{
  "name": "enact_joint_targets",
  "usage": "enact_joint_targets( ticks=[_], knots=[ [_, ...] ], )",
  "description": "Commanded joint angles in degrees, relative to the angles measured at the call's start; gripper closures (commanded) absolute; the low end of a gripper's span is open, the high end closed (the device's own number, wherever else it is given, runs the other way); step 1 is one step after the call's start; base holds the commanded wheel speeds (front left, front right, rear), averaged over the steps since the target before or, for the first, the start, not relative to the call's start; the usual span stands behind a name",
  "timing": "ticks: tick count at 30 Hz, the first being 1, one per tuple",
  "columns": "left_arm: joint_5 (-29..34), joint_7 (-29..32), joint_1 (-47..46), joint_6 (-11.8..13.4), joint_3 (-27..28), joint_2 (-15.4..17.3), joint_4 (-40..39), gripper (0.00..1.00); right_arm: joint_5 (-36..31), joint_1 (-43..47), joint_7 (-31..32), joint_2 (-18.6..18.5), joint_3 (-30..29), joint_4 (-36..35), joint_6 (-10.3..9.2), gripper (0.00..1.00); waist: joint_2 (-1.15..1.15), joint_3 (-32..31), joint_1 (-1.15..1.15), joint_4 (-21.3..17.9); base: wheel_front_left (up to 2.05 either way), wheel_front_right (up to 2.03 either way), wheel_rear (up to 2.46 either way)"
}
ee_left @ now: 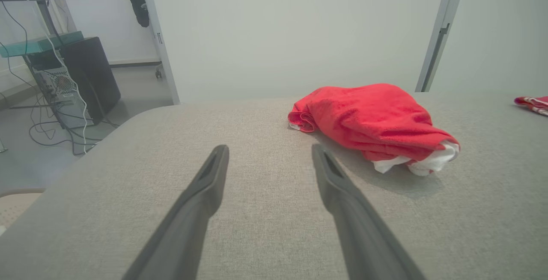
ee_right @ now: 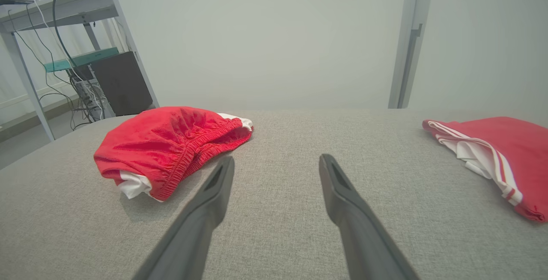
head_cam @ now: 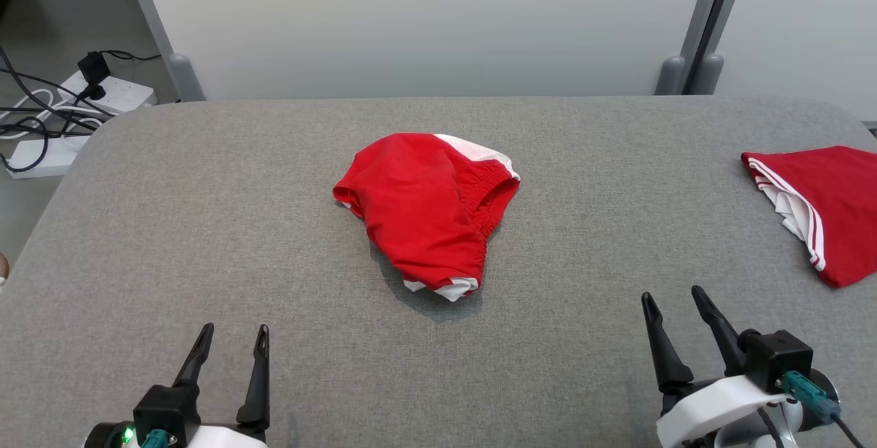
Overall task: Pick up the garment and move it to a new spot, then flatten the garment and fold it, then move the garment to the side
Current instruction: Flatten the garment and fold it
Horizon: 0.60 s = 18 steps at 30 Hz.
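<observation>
Lying crumpled at the middle of the counter (head_cam: 205, 242) in the head view, the garment (head_cam: 428, 212) sits beyond the left end effector (head_cam: 235, 329) and right end effector (head_cam: 671, 294), both released by the near edge. Left wrist view: a soft heap, probably light and limp. Right wrist view: the elastic waistband (ee_right: 201, 147) looks the firmest place to pinch.

garment (head_cam: 425, 208): red matt cloth | table (head_cam: 205, 229): grey woven fabric, rough

Grey table (head_cam: 205, 229), pale wall (head_cam: 411, 23), PC tower (ee_left: 60, 89) w/ cables (ee_left: 43, 132).
</observation>
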Motion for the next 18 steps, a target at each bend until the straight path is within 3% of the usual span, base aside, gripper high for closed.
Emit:
enact_joint_targets(
  ticks=[1,6,18],
  knots=[
    [1.07,-0.51,-1.72,-0.71,2.36,-0.1,-1.73,0.0,-0.7,-0.81,-0.76,-0.17,1.37,-1.78,0.0,0.0,0.0,0.12,0.0,0.34,0.0,0.0,0.0],
    [2.08,-0.51,-2.43,-1.84,2.56,-0.99,-2.12,0.0,0.67,-2.04,-0.76,-1.48,5.31,-0.79,0.0,0.0,0.0,0.97,0.0,3.33,0.0,0.0,0.0],
    [3.61,-0.51,-4.27,-3.57,1.93,-1.97,-3.84,0.0,11.16,-8.99,-0.76,-6.35,10.37,6.99,0.0,0.0,0.0,5.93,0.0,16.54,0.0,0.0,0.0]
  ],
)
